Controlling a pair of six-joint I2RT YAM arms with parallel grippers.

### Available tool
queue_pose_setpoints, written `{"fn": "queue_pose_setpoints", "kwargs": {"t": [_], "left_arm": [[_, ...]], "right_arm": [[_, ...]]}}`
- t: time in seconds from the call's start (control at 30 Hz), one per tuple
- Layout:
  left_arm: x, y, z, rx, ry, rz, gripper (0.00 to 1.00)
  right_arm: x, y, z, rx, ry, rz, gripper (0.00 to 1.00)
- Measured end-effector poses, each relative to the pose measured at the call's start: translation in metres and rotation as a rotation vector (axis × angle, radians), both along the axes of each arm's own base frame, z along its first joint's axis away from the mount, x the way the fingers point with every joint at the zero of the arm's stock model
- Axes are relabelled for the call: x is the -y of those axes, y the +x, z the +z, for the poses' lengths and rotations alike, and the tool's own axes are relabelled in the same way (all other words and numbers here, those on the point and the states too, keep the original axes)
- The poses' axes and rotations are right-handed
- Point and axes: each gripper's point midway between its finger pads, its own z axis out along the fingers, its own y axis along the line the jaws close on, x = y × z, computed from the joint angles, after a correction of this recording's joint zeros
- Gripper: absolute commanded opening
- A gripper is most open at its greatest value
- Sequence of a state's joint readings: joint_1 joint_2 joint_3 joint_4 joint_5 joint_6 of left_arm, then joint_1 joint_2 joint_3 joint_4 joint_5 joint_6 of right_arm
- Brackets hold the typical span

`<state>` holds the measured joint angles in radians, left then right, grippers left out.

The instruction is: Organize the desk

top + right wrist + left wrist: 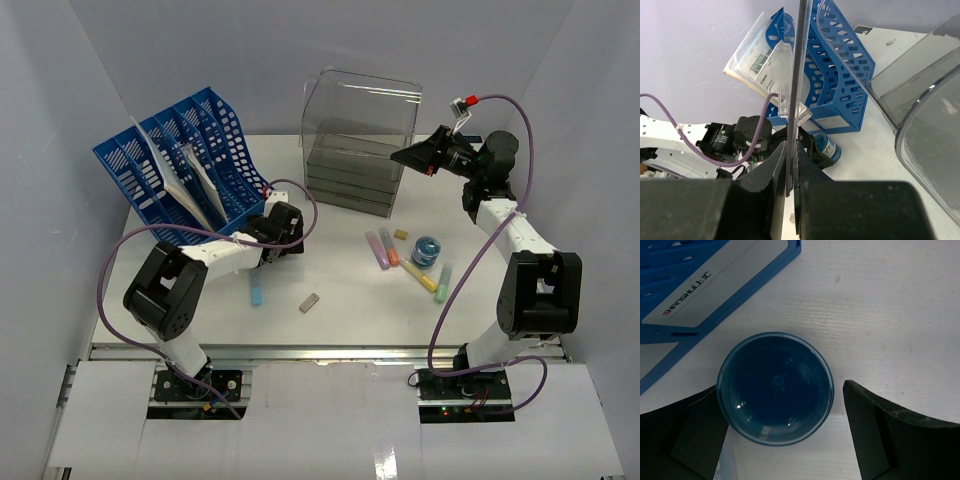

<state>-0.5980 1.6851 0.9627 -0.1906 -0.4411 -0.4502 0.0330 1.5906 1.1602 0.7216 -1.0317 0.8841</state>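
Jaws spread, the left gripper [780, 390] straddles a blue jar [775, 387] toward the surface's [350, 305] left edge; squeezing off-centre could tip it; the right gripper [791, 145] pinches a clear panel [799, 60].

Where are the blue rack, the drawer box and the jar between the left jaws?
Rack [228, 150], top view, on a slotted divider.
Drawer box [350, 185], top view, on its drawer stack.
Jar [775, 387], left wrist view, centre of its top.

Both arms [215, 255] show white links, black joints, looping purple cables [102, 285]; the right pincer [791, 150] is matte black.
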Motion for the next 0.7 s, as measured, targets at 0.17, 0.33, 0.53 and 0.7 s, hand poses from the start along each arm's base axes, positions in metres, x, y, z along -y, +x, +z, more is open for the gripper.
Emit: {"fn": "queue_pose_setpoints", "kwargs": {"t": [0.17,0.33,0.53,0.7], "left_arm": [[-0.005,0.005,-0.002,0.013,0.025,0.029,0.88],[-0.003,0.012,0.004,0.053,0.013,0.042,0.70],[0.000,0.016,0.007,0.070,-0.001,0.040,0.39],[0.010,0.009,0.010,0.070,-0.081,0.007,0.30]], "right_arm": [[0.000,0.000,0.000,-0.001,0.000,0.000,0.10],[0.000,0.000,-0.001,-0.002,0.000,0.000,0.10],[0.000,-0.001,-0.002,-0.001,-0.001,0.001,0.10],[0.000,-0.001,-0.002,0.001,-0.001,0.002,0.10]]}}
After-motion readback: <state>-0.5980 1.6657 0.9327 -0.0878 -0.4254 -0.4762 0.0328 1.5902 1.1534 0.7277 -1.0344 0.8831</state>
